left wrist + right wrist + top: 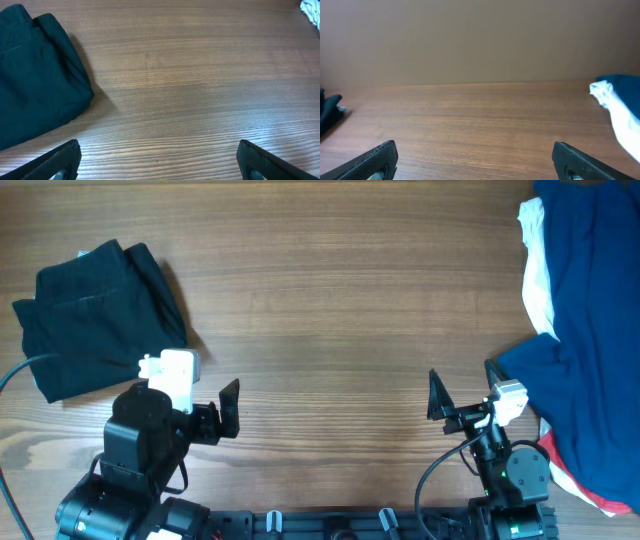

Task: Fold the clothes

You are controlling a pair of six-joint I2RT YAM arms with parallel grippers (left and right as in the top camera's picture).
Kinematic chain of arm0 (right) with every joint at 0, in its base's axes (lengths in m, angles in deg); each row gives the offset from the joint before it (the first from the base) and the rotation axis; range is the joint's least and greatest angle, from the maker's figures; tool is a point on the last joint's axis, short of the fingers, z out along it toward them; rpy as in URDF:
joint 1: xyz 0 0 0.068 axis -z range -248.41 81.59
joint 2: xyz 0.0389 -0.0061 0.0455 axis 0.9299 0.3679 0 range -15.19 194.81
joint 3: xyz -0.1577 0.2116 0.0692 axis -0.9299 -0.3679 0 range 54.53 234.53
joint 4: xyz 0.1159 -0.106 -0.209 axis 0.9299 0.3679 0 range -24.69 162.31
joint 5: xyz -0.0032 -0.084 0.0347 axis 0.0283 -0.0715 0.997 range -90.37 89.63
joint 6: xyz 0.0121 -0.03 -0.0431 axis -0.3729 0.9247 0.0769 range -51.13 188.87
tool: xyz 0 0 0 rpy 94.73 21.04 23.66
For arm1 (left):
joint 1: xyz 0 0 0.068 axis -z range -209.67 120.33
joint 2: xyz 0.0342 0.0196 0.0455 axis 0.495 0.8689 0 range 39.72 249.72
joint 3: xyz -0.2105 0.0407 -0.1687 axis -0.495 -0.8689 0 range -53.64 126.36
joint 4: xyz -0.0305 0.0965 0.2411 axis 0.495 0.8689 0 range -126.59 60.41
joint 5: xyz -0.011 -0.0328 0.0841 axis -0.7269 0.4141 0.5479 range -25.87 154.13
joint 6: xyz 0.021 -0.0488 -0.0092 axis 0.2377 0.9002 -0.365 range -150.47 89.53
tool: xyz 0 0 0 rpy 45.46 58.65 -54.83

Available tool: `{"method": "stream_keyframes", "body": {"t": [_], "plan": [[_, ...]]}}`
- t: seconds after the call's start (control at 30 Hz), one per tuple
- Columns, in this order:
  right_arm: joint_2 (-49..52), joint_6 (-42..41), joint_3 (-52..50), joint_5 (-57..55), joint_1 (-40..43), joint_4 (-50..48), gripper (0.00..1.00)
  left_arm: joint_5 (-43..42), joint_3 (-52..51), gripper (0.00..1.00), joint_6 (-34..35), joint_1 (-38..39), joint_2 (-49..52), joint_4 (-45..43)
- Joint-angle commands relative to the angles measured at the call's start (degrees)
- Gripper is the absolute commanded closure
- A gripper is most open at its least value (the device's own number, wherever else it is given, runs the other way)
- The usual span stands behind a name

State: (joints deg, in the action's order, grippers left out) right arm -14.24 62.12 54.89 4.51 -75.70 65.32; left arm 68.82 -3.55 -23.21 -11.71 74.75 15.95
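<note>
The black shorts lie folded in a compact bundle at the far left of the wooden table. They also show at the left of the left wrist view and at the left edge of the right wrist view. My left gripper is open and empty, high over the table just right of and in front of the shorts; its view shows bare wood between the fingers. My right gripper is open and empty at the front right, with bare wood between its fingers.
A pile of dark blue fabric with a white garment covers the right edge of the table, close to my right gripper. A red and white edge shows at its front. The white garment shows in the right wrist view.
</note>
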Motion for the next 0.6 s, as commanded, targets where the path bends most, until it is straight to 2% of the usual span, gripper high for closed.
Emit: {"method": "stream_keyframes", "body": {"t": [0.0, 0.57], "plan": [[-0.79, 7.91, -0.04, 1.81, 0.31, -0.37, 0.0, 0.57, -0.28, 0.0, 0.7, 0.26, 0.0, -0.13], [-0.74, 9.62, -0.04, 1.99, 0.31, -0.42, 0.0, 0.57, -0.28, 0.0, 0.72, 0.26, 0.0, -0.13]]}}
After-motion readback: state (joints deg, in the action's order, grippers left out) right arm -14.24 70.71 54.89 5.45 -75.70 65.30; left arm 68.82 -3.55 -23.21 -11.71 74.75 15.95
